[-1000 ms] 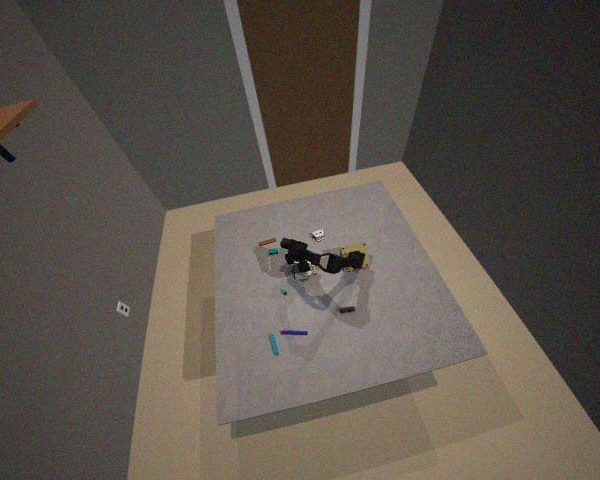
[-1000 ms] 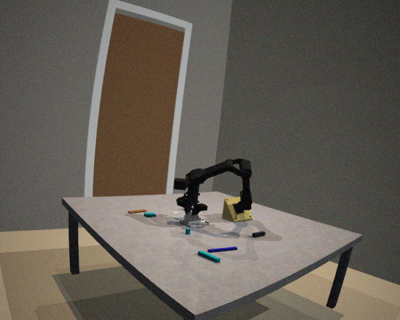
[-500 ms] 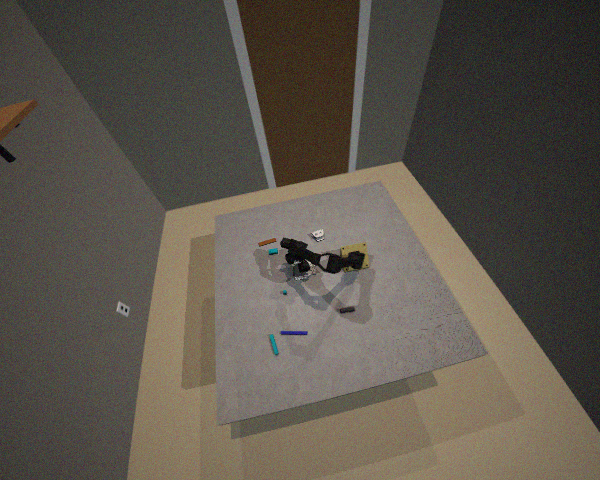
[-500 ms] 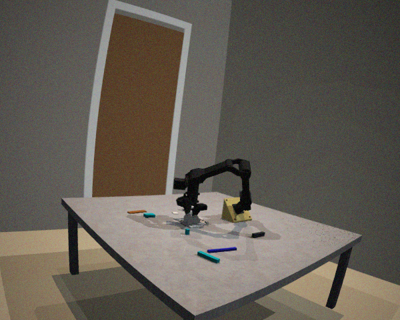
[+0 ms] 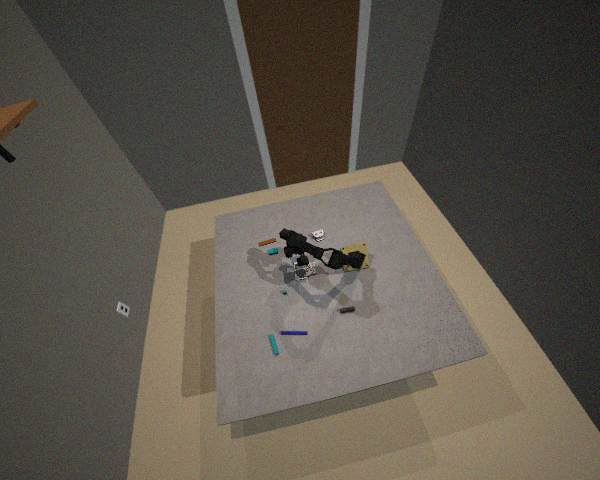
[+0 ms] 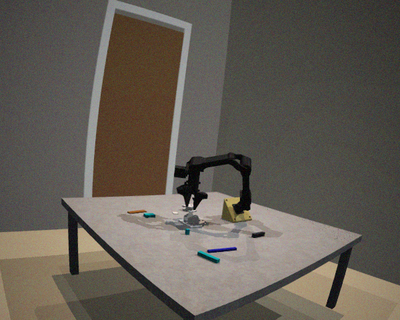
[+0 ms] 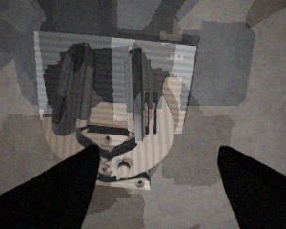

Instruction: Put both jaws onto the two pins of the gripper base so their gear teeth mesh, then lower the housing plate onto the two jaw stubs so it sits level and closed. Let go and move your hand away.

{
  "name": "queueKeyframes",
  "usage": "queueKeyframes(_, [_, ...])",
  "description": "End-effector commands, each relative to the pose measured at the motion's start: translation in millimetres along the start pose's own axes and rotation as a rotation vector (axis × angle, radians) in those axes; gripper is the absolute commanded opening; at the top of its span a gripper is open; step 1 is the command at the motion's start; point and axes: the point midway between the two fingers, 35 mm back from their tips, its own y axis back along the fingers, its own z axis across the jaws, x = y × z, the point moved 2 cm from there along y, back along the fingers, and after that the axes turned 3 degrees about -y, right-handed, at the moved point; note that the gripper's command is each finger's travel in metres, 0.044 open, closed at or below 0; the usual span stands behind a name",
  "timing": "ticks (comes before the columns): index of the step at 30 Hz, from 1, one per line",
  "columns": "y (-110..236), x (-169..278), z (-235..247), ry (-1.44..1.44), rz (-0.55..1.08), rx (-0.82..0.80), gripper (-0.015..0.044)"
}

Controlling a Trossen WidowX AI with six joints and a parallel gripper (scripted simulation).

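The pale gripper base (image 5: pixel 310 267) (image 6: pixel 197 225) (image 7: pixel 62 143) lies flat on the table under my hand. One grey jaw (image 7: pixel 74 95) stands over its left part in the wrist view, and a second, narrower-looking jaw (image 7: pixel 137 95) stands right of it. Whether they sit on the pins or their teeth mesh, I cannot tell. My gripper (image 6: pixel 191 207) (image 7: pixel 158 154) is open and empty, a little above the base and jaws. A white piece with two dark holes (image 5: pixel 318 235), apparently the housing plate, lies on the table behind the arm.
A yellow wedge block (image 5: pixel 362 249) (image 6: pixel 229 211) stands by the arm's foot. Around lie an orange bar (image 5: pixel 267 241) (image 6: pixel 137 211), a teal block (image 5: pixel 273 251) (image 6: pixel 149 215), a small teal cylinder (image 5: pixel 285 292) (image 6: pixel 187 231), a black bar (image 5: pixel 347 310) (image 6: pixel 258 234), and blue (image 5: pixel 293 332) and teal (image 5: pixel 273 344) bars.
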Motion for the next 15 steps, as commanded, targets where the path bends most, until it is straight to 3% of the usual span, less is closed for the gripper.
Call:
queueKeyframes(1, [4.4,2.9,-13.4,-0.070,-0.007,0.010,0.0381])
queueKeyframes(4, [7.3,6.2,-24.6,-0.138,-0.009,0.015,0.0440])
queueKeyframes(15, [16.8,21.9,-64.5,-0.386,-0.015,0.031,0.0440])
